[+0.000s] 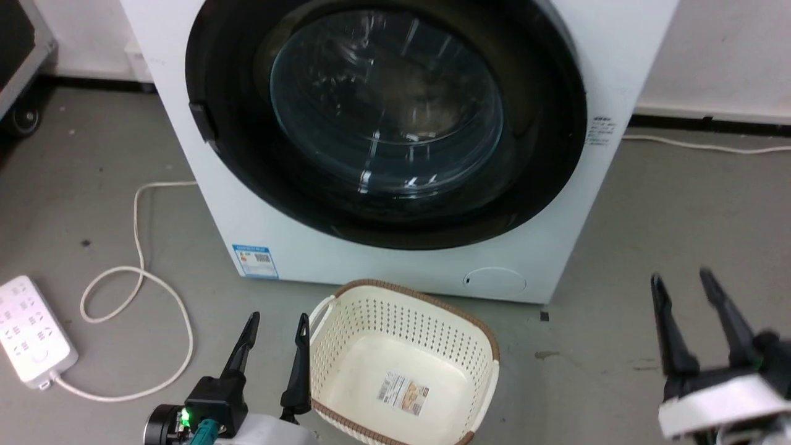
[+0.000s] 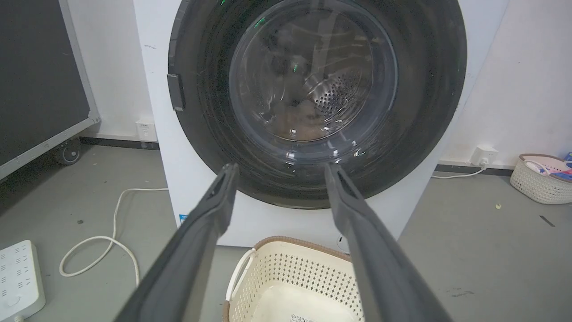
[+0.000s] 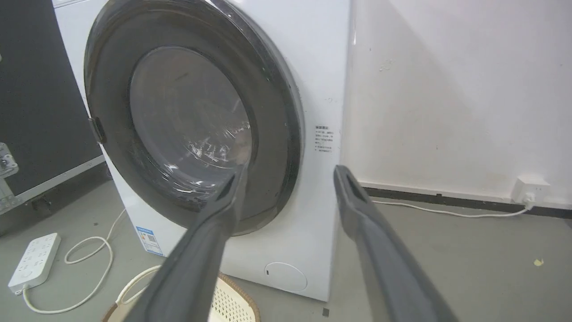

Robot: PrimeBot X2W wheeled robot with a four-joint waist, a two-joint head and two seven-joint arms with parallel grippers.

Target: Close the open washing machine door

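The white washing machine [image 1: 346, 247] stands on the floor straight ahead. Its big round black-framed door [image 1: 386, 117] with the glass window lies flat against the front, the latch tab at its left rim. The same door [image 2: 313, 89] faces the left wrist camera, steel drum visible through the glass, and the door [image 3: 187, 125] appears from the right side in the right wrist view. My left gripper [image 1: 275, 324] is open low at the left, well short of the machine. My right gripper [image 1: 683, 284] is open at the lower right, also clear of it. Nothing is between either pair of fingers.
A cream perforated basket [image 1: 405, 371] sits on the floor just before the machine, beside my left gripper. A white power strip [image 1: 31, 330] and its looping cable [image 1: 139, 272] lie at the left. A second basket [image 2: 543, 176] stands by the right wall.
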